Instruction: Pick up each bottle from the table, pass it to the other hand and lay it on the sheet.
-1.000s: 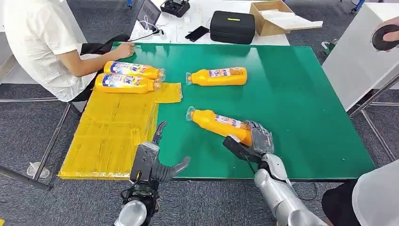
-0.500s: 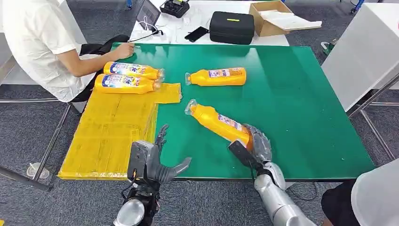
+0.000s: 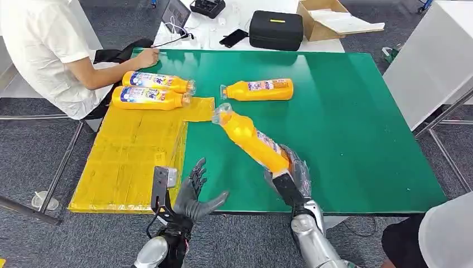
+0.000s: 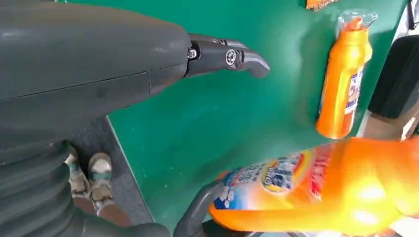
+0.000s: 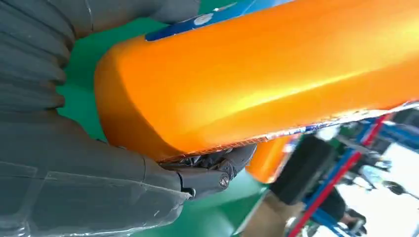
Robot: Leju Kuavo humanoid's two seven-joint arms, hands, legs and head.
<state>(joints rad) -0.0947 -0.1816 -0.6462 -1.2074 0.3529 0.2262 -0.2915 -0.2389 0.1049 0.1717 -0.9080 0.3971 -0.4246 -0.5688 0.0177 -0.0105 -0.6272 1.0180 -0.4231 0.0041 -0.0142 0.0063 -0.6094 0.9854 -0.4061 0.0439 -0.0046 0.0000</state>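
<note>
I am gripping an orange bottle [image 3: 252, 140] by its base in my right hand [image 3: 287, 173], my fingers wrapped around it, and I am holding it above the green table [image 3: 357, 111] with its clear cap tilting toward eleven o'clock. In the right wrist view my fingers are pressing against the underside of the bottle's orange body. My left hand [image 3: 192, 192] is hovering over the near edge of the table at about seven o'clock from the bottle, palm turned toward it, fingers spread wide and holding nothing. In the left wrist view the labelled base of the held bottle is sitting just beside my open fingers [image 4: 232, 57], not touching them.

A second bottle [image 3: 257, 90] is lying on its side on the bare green surface at twelve o'clock from the held one, cap pointing to nine o'clock. Two more bottles [image 3: 151, 90] are lying side by side on the far end of the yellow sheet [image 3: 131, 156], at about ten o'clock, caps pointing to three o'clock. A person in a white shirt [image 3: 47, 44] is sitting at the far left corner, one hand resting on the table edge. A black case [image 3: 275, 30] and a cardboard box [image 3: 323, 19] are sitting on the white surface beyond the table.
</note>
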